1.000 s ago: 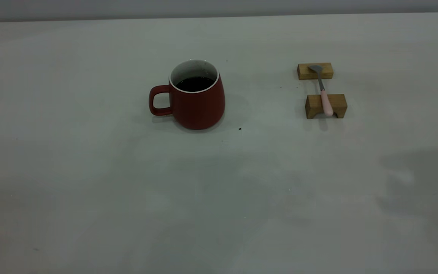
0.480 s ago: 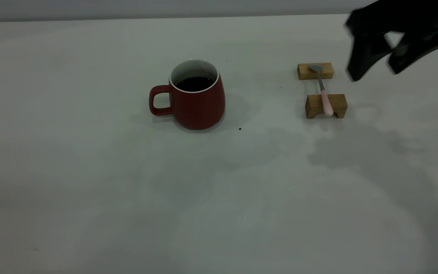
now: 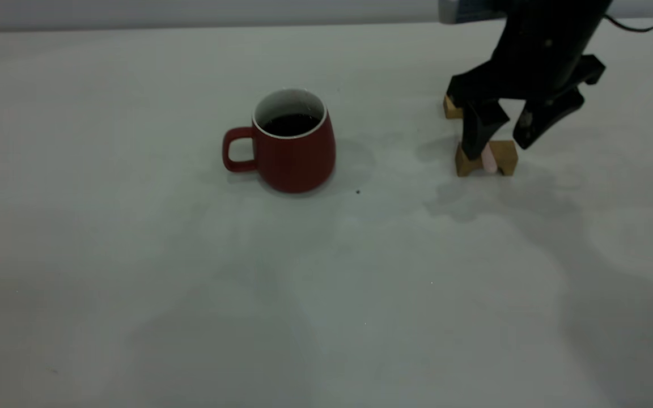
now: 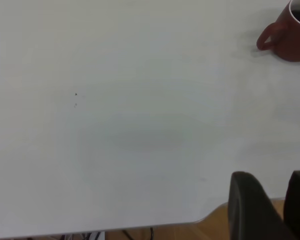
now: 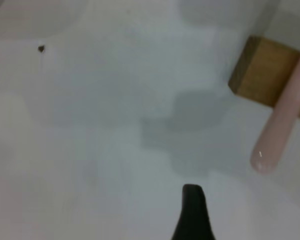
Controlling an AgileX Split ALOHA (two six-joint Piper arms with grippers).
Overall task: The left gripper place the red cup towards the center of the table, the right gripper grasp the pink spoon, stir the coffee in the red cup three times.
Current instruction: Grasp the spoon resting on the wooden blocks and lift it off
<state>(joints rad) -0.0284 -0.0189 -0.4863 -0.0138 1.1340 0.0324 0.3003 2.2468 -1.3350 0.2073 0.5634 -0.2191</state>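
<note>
My black right pincer (image 3: 501, 144) angled down with fingers apart over the slim pink-handled spoon (image 3: 490, 160) on tan wooden blocks (image 3: 505, 157) toward the desk's right edge, dark red ceramic mug (image 3: 293, 146) mid-desk (image 3: 134, 255), left pincer (image 4: 270, 210) parked beyond the desk's edge, its opening unclear.

I log: dark red ceramic mug (image 3: 292, 148), white inside; near-black coffee (image 3: 290, 124); pale pink spoon handle (image 3: 490, 161); tan wooden blocks (image 3: 505, 157); black right gripper (image 3: 503, 148); off-white matte table (image 3: 190, 283).
</note>
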